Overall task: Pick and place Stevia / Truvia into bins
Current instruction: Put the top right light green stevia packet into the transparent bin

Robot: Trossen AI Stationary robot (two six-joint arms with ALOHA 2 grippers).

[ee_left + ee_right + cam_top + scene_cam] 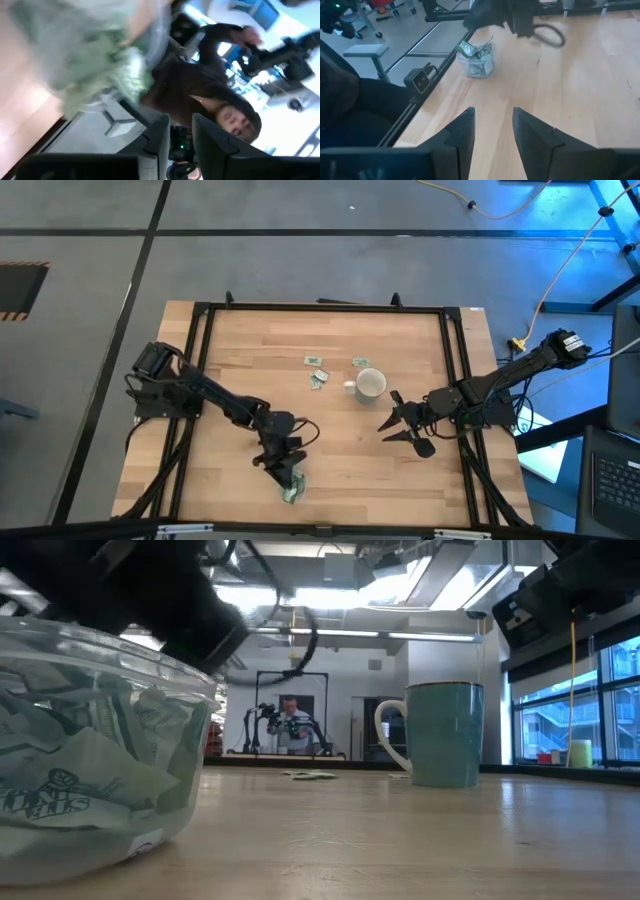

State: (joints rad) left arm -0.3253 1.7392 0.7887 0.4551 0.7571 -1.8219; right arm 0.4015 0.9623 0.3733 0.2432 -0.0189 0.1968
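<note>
Left gripper: we see the left gripper (284, 465) hanging over the clear dish (292, 492) near the front edge of the table (330, 450). In the left wrist view its fingers stand a little apart with nothing between them that we can make out; that view is smeared, so we hedge on whether a sachet has just left it.
Right gripper: the right gripper (397, 423) waits beside the teal mug (369, 384), its fingers spread and empty, well apart from the dish.
Dish: in the low view the dish (100, 740) is already stuffed with crumpled green and white sachets (70, 780); the right wrist view shows them poking above its rim (476, 59).
Left on the table: a few sachets (318, 370) lie loose behind and beside the mug, well apart from the dish.
Progress: we judge the job well along, most packets being binned, with that small cluster by the mug yet to be fetched.
Next: we expect the left arm must travel back toward the mug for another sachet.
</note>
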